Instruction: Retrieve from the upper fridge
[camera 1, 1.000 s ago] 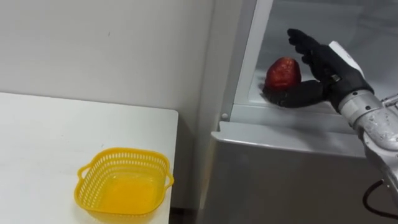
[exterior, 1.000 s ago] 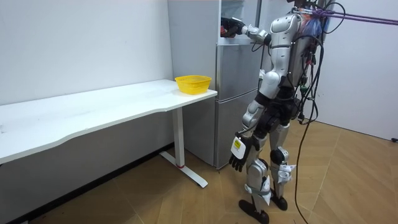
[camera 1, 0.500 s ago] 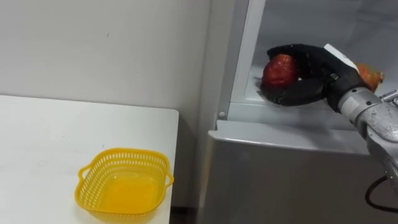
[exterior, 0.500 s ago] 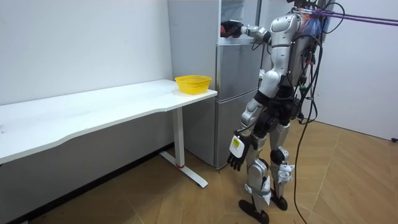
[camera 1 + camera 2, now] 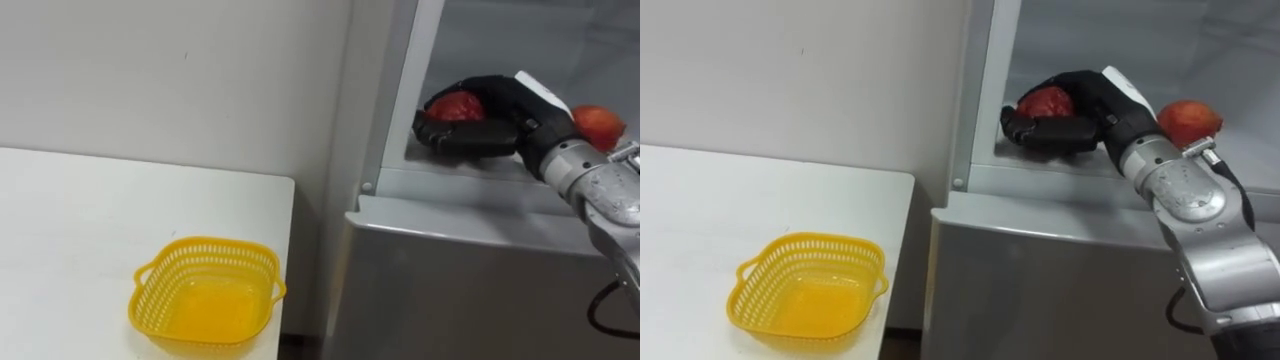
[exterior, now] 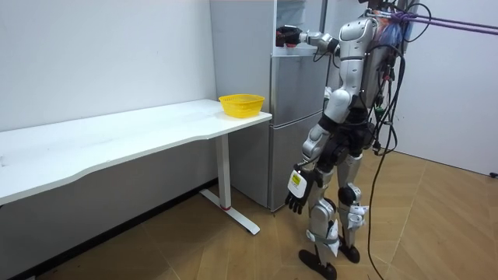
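The right hand (image 5: 497, 100) is curled round a red fruit (image 5: 452, 106) inside the upper fridge (image 5: 450, 280). Pulling it out, probably to the yellow basket (image 5: 205, 243) on the table (image 5: 80, 220), is left. The eye views show the grip and a second fruit (image 5: 598, 125); the room view shows the left hand (image 6: 296, 198) hanging loose.

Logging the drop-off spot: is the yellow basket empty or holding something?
Empty: the yellow basket on the white table has a bare mesh floor; the right hand grips the red fruit.

Bright, even room light leaves a soft shadow beneath the white table (image 6: 117, 140).
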Tool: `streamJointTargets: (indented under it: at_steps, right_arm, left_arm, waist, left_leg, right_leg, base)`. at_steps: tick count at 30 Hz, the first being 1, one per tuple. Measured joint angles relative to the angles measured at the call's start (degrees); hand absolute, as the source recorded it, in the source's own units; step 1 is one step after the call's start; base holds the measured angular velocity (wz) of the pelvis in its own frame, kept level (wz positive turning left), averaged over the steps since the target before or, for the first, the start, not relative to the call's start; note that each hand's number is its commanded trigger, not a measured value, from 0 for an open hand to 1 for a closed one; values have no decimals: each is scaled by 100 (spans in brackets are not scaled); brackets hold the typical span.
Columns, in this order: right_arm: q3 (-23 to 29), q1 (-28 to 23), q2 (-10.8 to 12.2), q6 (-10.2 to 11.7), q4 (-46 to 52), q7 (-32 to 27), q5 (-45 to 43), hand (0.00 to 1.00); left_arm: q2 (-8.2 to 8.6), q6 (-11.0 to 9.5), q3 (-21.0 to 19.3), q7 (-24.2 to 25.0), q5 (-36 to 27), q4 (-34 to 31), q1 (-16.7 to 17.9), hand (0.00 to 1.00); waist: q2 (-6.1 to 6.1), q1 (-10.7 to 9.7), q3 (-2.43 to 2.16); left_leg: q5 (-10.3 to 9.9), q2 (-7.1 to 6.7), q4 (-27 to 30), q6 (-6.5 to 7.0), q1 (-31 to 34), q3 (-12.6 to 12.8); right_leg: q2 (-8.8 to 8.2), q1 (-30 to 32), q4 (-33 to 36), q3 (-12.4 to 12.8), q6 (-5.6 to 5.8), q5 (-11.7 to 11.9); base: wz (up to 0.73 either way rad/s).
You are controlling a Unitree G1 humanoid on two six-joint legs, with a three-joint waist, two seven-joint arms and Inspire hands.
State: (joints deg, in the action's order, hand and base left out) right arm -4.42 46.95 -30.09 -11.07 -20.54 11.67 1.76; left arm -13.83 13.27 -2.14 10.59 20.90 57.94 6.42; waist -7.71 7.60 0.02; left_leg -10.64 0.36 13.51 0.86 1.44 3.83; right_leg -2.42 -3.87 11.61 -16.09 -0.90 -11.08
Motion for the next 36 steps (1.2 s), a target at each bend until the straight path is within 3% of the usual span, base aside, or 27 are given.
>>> streamJointTargets:
  at_steps: [9, 15, 22, 26, 29, 32, 36]
  right_arm:
    - [-2, 0, -2, -28, 5, -27, -80, 100]
    - [10, 1, -2, -33, 125, -40, -3, 100]
    - [2, 1, 57, -64, 172, -254, 46, 100]
    - [-112, 1, 134, -67, 209, -588, -17, 100]
    - [-112, -15, 284, -126, 612, -901, -242, 100]
    - [-108, -197, 316, -148, 1263, -1200, -314, 100]
    - [-109, -481, 396, -74, 1874, -1576, -342, 100]
  left_arm:
    - [1, 24, 1, -94, -8, -1, -77, 0]
    - [-12, 23, 7, -131, -120, 0, -75, 0]
    - [-17, 18, 44, -157, -139, -1, -22, 0]
    - [-7, 6, 118, -168, -147, -5, -41, 0]
    - [13, -4, 118, -233, -293, -5, -33, 0]
    - [45, -9, 116, -312, -439, -5, -36, 0]
    - [70, -227, 124, -429, -592, 45, -37, 0]
  waist:
    - [-2, -31, -5]
    - [-29, -120, -46]
    - [-12, -120, -41]
    - [66, -110, -43]
    - [200, -143, -33]
    - [328, -149, -72]
    - [359, -128, -71]
  left_leg:
    - [1, -12, 2, 0, 37, -57]
    - [5, -9, 35, 1, 105, -54]
    - [6, -3, 28, 3, 100, 10]
    - [6, -1, 42, 4, 100, 20]
    - [5, -2, 44, 5, 107, 18]
    - [7, -3, 22, 7, 93, 22]
    - [17, 0, 12, 8, 30, 47]
  right_leg:
    - [-7, 0, 1, -129, 0, 0]
    - [-7, 91, 4, -123, 1, 0]
    - [-44, 92, 5, -136, 2, 0]
    - [-44, 93, 5, -129, 3, 1]
    - [-49, 102, 6, -128, 3, 1]
    - [-53, 103, 7, -122, 3, 1]
    - [-49, 60, 4, -111, 3, 1]
  base:
    - [3]
    - [1]
    - [0]
    - [0]
    - [0]
    - [0]
    - [-3]
